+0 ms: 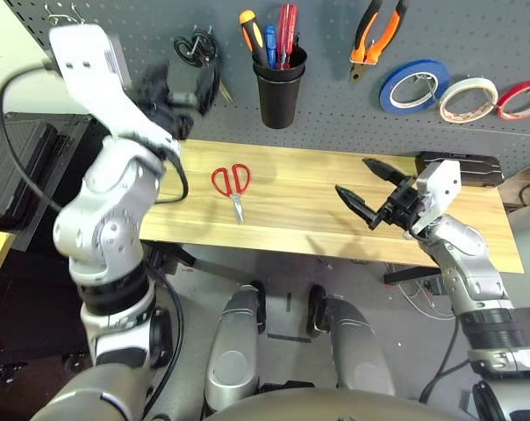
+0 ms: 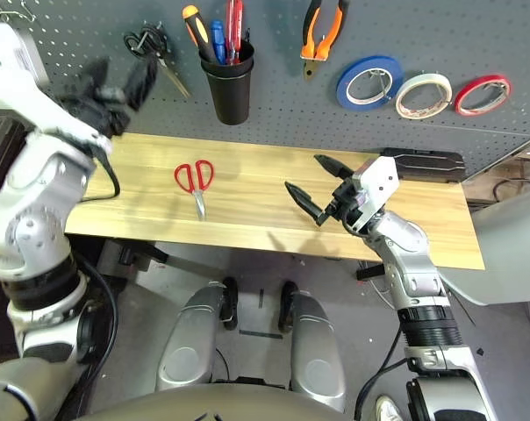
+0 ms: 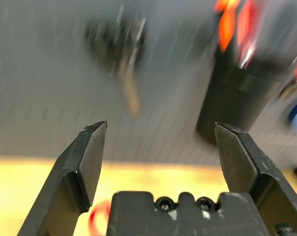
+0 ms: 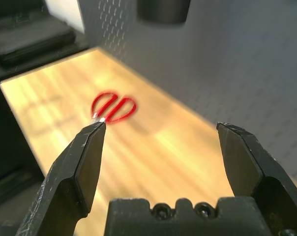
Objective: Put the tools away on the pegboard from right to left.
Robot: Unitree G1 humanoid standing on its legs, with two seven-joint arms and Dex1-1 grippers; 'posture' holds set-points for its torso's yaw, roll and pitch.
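Red-looped scissors point(image 1: 232, 186) lie on pale grained wood table point(image 1: 318, 206); both black tools point(image 1: 370, 195) point(image 2: 107, 88) gape wide, empty

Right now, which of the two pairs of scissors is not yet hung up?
The red-handled scissors, lying flat on the wooden table; the black-handled scissors already hang on the pegboard.

1. The right pincer point(image 4: 161, 135) has its two black fingers point(image 4: 82, 162) spread wide, with nothing between them.
2. Red-handled scissors point(image 4: 113, 108) lie flat on the wooden worktop point(image 4: 178, 157), beyond the fingers.
3. The grey pegboard point(image 4: 227, 54) rises behind the worktop, carrying a black cup point(image 4: 163, 10).
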